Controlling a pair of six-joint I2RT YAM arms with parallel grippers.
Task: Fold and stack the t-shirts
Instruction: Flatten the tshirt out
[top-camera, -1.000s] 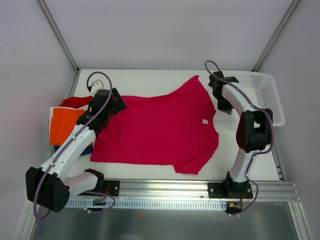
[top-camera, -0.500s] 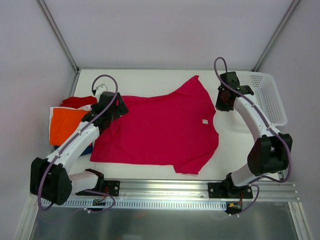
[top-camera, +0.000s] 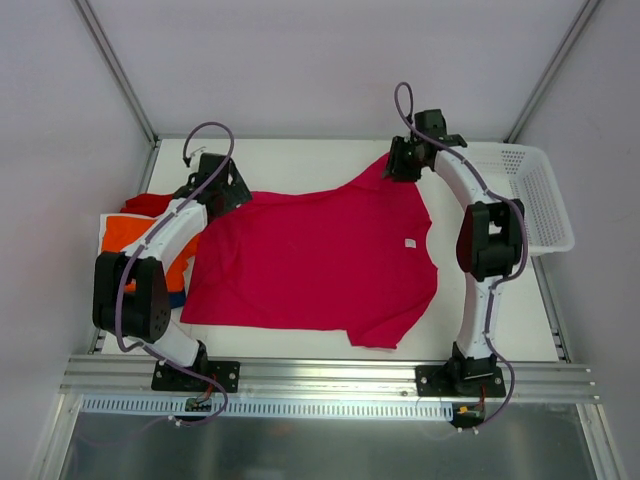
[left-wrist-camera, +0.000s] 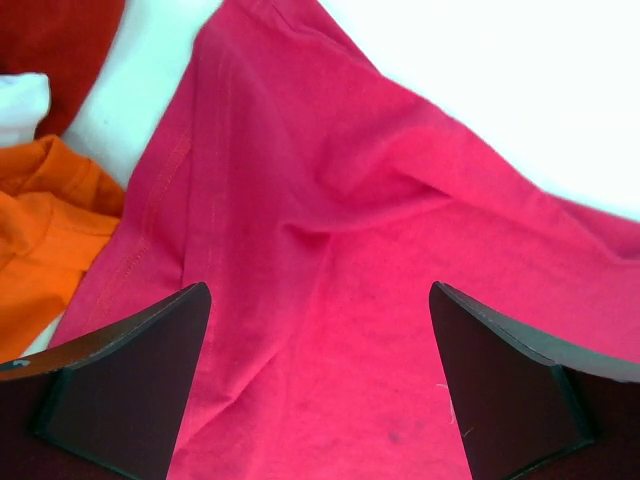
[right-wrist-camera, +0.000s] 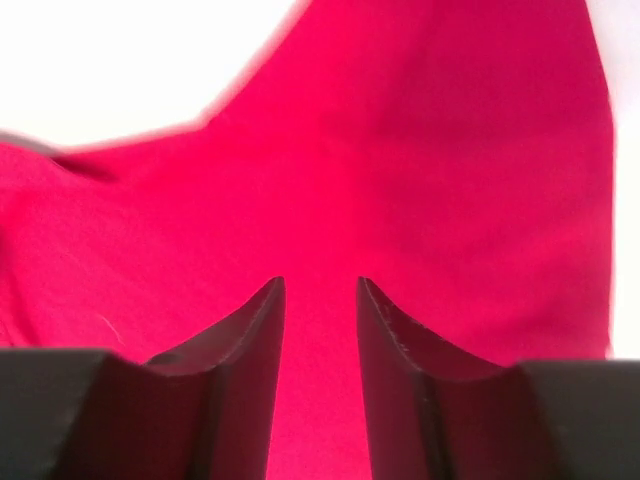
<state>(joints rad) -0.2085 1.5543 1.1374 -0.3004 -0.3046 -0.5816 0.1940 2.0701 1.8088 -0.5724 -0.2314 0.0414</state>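
Observation:
A magenta-pink t-shirt (top-camera: 320, 255) lies spread flat in the middle of the table. My left gripper (top-camera: 232, 190) hovers over its far left sleeve with the jaws wide open; in the left wrist view only the pink cloth (left-wrist-camera: 330, 230) shows between the left gripper's (left-wrist-camera: 320, 290) fingers. My right gripper (top-camera: 400, 165) is over the far right sleeve. The right gripper's (right-wrist-camera: 320, 282) jaws stand a narrow gap apart above the pink cloth (right-wrist-camera: 400, 150), holding nothing. At the left edge lies a pile with an orange t-shirt (top-camera: 125, 240), a red one (top-camera: 150, 203) and a dark blue one (top-camera: 178, 298).
A white perforated basket (top-camera: 540, 195) stands at the back right of the table. The left wrist view shows the orange shirt (left-wrist-camera: 40, 240), the red one (left-wrist-camera: 50, 40) and a bit of white cloth (left-wrist-camera: 20, 105) just left of the pink sleeve. Metal frame posts rise at both back corners.
My right arm swung from beside the shirt's right edge to over its far right sleeve, and its jaws went from shut to parted. My left gripper moved farther back along the left sleeve.

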